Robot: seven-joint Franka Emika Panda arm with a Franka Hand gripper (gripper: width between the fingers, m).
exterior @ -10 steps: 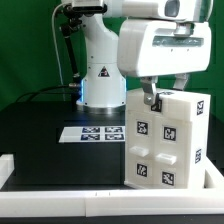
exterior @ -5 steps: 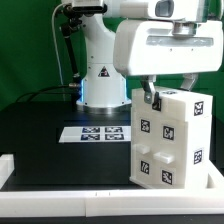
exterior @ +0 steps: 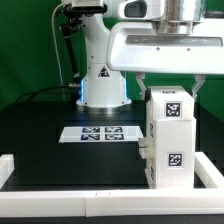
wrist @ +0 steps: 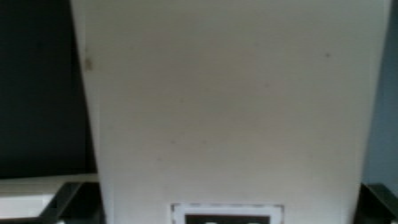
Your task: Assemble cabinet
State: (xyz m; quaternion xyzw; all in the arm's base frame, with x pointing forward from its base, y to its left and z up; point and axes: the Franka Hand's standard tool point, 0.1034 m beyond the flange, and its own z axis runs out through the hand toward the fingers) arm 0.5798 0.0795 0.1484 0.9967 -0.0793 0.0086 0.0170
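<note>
1. The cabinet (exterior: 170,138) stood upright at the exterior view's right, near the front white rail (exterior: 100,190) of the bench (exterior: 40,125), directly under the tool (exterior: 170,88).
2. Change: half a second earlier you saw two tagged faces at an angle. At this moment one narrow face with two tags pointed at the camera, so the cabinet had been turned about its vertical axis while held.
3. My read: this was reorientation to present another side, not part joining. No loose part showed in either view.
4. Tool state: fingers flanked the cabinet's top and looked clamped on it; contact itself was hidden by the wrist housing, so treat that as a judgement.
5. Exterior view alone showed the marker board (exterior: 98,132) lying flat behind, well apart.
6. Wrist view alone showed a plain white panel of the cabinet (wrist: 222,110) filling the frame, one tag edge visible, black fingertips at the lower left and right corners.
</note>
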